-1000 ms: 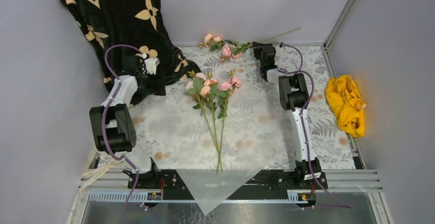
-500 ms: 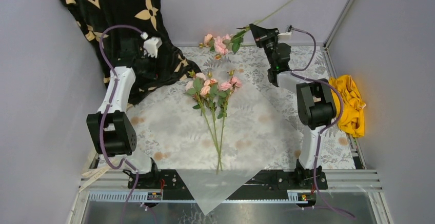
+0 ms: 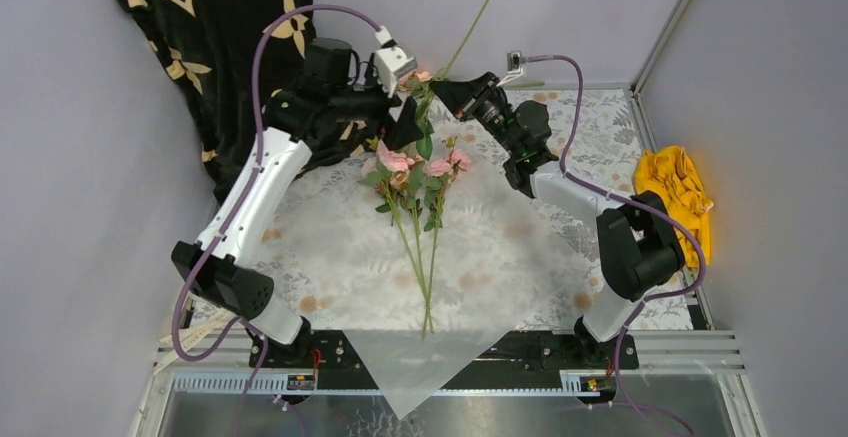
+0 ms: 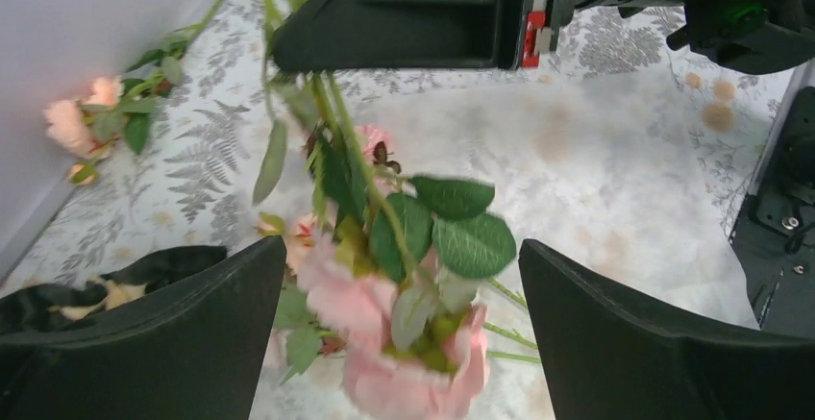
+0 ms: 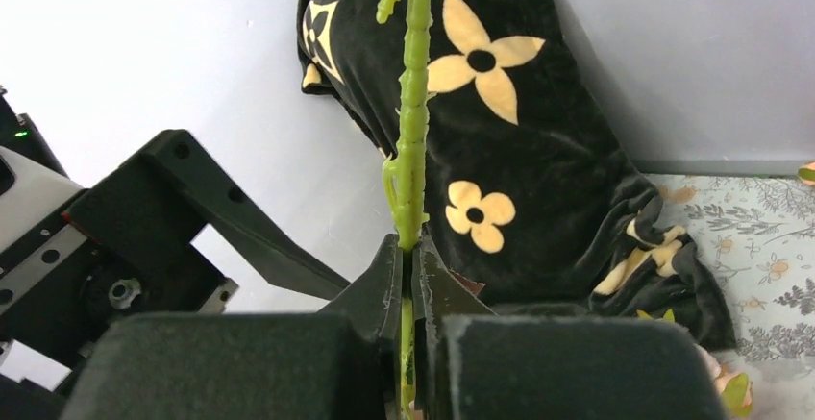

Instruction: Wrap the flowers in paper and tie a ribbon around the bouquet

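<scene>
My right gripper [image 3: 442,89] is shut on the thin green stem [image 5: 414,103] of one sprig of the flowers, held high at the back of the table. Its stem [image 3: 478,19] rises out of the top view. Its pink rose [image 4: 384,343] and leaves hang head-down between the wide-apart fingers of my open left gripper [image 4: 404,343], which is not touching them. In the top view the left gripper [image 3: 405,135] hovers over more flowers [image 3: 425,169]. These lie on the translucent white paper [image 3: 500,257]. A cream ribbon [image 3: 195,335] hangs off the table's front left. No wrapped bouquet shows.
Black cloth with cream flower shapes [image 3: 230,17] drapes the back left corner. A yellow cloth [image 3: 675,202] lies at the right edge. Another pink sprig [image 4: 86,117] rests by the back wall. The grey leaf-patterned tablecloth [image 3: 620,127] covers the table.
The right gripper lifted the sprig off the back of the table and swung it left, stem now upright. The left arm swung right from the black cloth to the hanging rose.
</scene>
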You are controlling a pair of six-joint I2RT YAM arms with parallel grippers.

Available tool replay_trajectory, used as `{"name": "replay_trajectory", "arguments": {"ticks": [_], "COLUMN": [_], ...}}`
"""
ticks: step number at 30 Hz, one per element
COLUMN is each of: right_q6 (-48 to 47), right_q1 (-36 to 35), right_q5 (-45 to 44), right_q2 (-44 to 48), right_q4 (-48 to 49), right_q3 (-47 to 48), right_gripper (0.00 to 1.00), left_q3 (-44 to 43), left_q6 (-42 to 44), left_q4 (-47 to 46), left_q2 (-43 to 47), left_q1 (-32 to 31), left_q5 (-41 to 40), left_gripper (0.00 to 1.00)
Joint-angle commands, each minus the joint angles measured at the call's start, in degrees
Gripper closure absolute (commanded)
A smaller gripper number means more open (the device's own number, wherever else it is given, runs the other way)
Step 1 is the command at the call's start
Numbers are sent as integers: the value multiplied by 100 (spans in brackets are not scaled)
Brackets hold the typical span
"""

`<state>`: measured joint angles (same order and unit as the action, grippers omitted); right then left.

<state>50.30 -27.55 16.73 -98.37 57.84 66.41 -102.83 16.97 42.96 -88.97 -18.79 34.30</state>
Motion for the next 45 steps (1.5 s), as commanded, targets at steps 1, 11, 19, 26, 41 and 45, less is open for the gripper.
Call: {"name": "replay_trajectory", "arguments": {"ticks": [1, 11, 19, 26, 41, 45], "right_q6": [-48, 368, -225, -2277, -3511, -3968], "right_q1": [-297, -489, -340, 925, 748, -40], "right_q5": [-398, -442, 65, 481, 3321, 2945], "right_q2": [481, 748, 935, 2352, 1515, 1061], "right_q4": [372, 741, -674, -4216, -7274, -7471], "right_q3": [-258, -698, -376, -216, 901, 885], "right_gripper": [100, 100, 74, 20, 8, 7], "left_q3": [-53, 564, 858, 1872, 4702, 4934], "left_q6": [99, 377, 941, 3759, 12300, 13374], "left_q4": [-247, -804, -793, -948, -1534, -1686], "left_q2": [-320, -544, -148, 308, 2635, 2465], "left_q1": [-255, -486, -484, -330, -349, -355], "left_q5": [-117, -777, -1451, -4554, -3045, -1811], "left_gripper": [1, 11, 100, 100, 100, 100]}}
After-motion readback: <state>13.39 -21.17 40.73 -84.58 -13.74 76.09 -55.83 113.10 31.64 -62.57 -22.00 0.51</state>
